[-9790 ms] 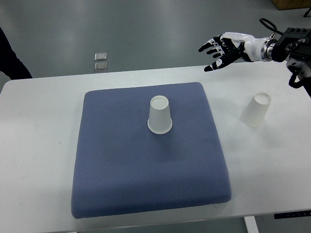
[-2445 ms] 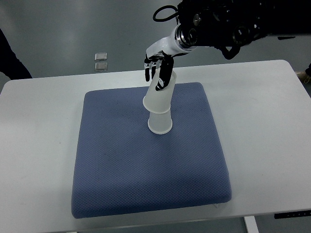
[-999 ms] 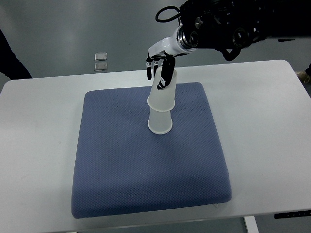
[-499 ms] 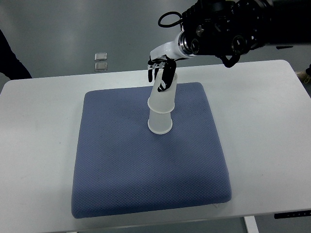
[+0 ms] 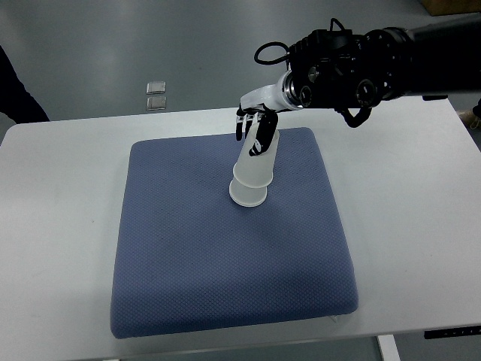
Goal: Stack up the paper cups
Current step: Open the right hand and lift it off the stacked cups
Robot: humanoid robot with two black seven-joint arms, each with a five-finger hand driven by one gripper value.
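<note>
— Fingers first: what do you have?

— On my feed they're curled round the upper cup, dark digits wrapped over its top end. That's the right hand; its black arm comes in from the right edge, above the pad's far side.

— And the cups, relative to the pad?

— Both sit on its far half, roughly centred side to side. The lower cup stands upside down, wide rim on the blue fabric. The one I'm holding is slid over it, also inverted, leaning a little toward the pad's far-right corner. How deep it's seated I can't tell.

— Anything else near the pad?

— It lies on a white table. Beyond its far-left corner, off the table, two small grey squares lie on the floor.
</note>
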